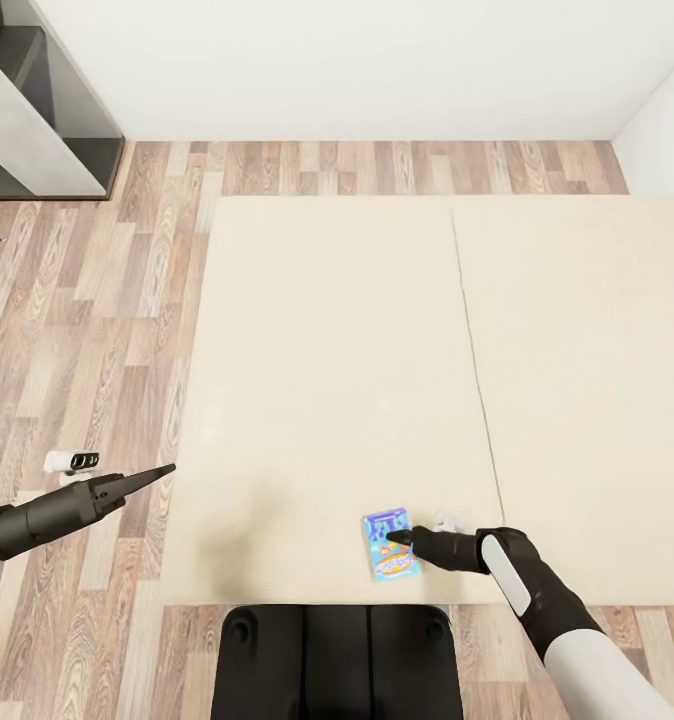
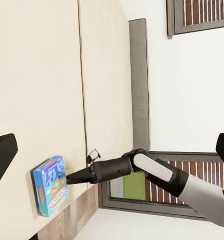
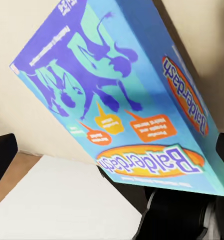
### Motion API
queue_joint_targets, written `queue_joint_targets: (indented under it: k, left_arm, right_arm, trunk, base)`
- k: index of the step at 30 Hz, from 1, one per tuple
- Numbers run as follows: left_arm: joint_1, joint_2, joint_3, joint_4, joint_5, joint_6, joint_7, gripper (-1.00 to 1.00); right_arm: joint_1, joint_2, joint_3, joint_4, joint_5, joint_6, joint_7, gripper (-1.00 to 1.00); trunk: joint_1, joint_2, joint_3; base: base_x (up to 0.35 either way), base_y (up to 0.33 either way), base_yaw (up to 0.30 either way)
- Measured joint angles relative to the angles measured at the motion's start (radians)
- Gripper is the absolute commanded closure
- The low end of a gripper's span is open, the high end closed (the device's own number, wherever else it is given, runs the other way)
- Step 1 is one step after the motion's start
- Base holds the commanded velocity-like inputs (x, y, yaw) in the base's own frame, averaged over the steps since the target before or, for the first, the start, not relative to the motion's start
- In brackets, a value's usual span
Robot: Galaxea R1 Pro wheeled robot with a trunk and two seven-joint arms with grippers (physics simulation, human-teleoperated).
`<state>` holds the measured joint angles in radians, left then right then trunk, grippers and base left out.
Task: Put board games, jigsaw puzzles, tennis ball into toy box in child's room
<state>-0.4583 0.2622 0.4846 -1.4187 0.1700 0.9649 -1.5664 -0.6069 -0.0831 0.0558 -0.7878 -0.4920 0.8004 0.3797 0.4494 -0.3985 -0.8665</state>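
While the right tool (image 1: 401, 540) reaches the blue board game (image 1: 389, 544) lying just ahead of it on the bed (image 1: 337, 380), whether clenched I cannot tell, a shallow grip could nudge the flat box away

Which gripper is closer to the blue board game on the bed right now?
Right. The right gripper is at the blue board game's edge on the bed; the left gripper hangs off the bed's side, over the floor.

Head overlooks bed (image 1: 337, 380); 2 wrists (close) share it
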Motion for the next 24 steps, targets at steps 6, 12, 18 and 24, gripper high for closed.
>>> queue_joint_targets:
  k: [6, 12, 18, 24]
  left_arm:
    - [0.001, 0.0, 0.0, 0.0, 0.0, 0.0, 0.0, -1.0]
    - [0.0, 0.0, 0.0, 0.0, 0.0, 0.0, 0.0, -1.0]
    - [0.0, 0.0, 0.0, 0.0, 0.0, 0.0, 0.0, -1.0]
    - [0.001, 0.0, 0.0, 0.0, 0.0, 0.0, 0.0, -1.0]
  right_arm:
    - [0.0, 0.0, 0.002, 0.004, 0.0, 0.001, -0.001, -1.0]
    - [0.0, 0.006, 0.004, 0.005, 0.004, -0.008, -0.001, -1.0]
    - [0.0, 0.017, 0.005, 0.002, 0.005, -0.015, -0.002, -1.0]
    - [-0.002, 0.018, 0.007, 0.001, 0.006, -0.048, 0.0, -1.0]
  trunk:
    - [0.0, 0.0, 0.0]
    - [0.0, 0.0, 0.0]
    - [0.0, 0.0, 0.0]
    - [0.0, 0.0, 0.0]
  base:
    - [0.0, 0.0, 0.0]
    - [0.0, 0.0, 0.0]
    - [0.0, 0.0, 0.0]
    - [0.0, 0.0, 0.0]
